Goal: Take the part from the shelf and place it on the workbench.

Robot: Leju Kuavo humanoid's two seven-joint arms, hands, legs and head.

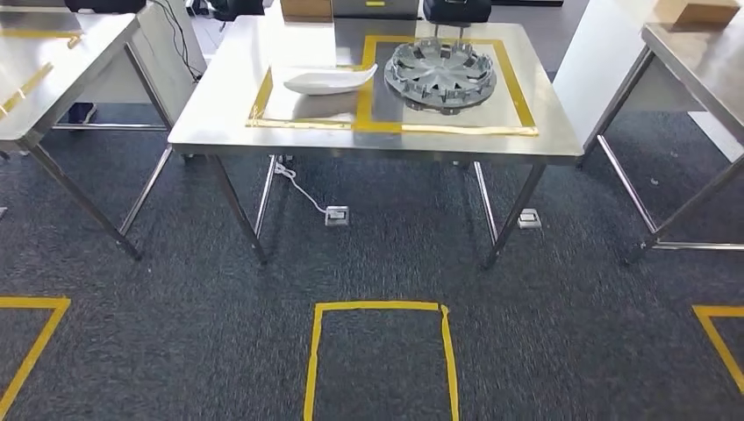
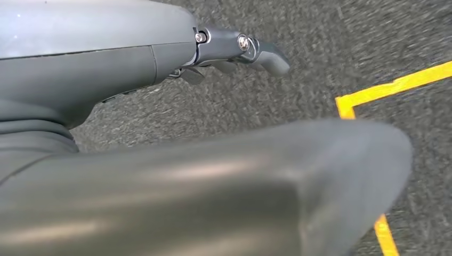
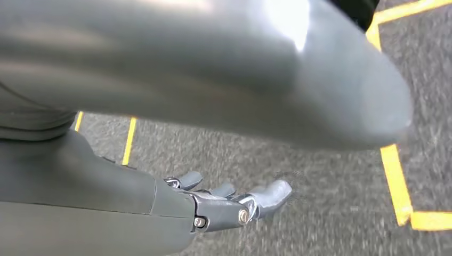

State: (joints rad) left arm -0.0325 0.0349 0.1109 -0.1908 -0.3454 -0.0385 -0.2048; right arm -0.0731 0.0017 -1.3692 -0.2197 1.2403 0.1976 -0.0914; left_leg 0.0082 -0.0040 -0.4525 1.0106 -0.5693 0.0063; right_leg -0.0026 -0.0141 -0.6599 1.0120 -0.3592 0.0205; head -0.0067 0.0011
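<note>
A steel workbench (image 1: 219,105) stands ahead of the robot on dark grey carpet (image 1: 386,254), its top marked with a frame of yellow tape (image 1: 363,96) that splits it into a left and a right field. In the right field, toward the far right corner of the workbench, lies the part (image 1: 440,74), a round grey wheel cover with spokes, flat on the steel and inside the tape. In the left field, just beside the dividing strip, rests a white curved shell (image 1: 328,81), its pointed end reaching toward the part without clearly touching it. A white cable (image 1: 298,186) drops under the workbench to a small box on the carpet. Two more steel tables flank the scene, the left table (image 1: 53,61) and the right table (image 1: 702,61), each well apart from the workbench. A yellow taped square (image 1: 379,309) marks the carpet in front. The left hand (image 2: 234,50) hangs over the carpet near a yellow tape corner, its fingers extended and apart, holding nothing. The right hand (image 3: 229,202) likewise hangs above the carpet, its fingers stretched out and spread, with nothing between them.
</note>
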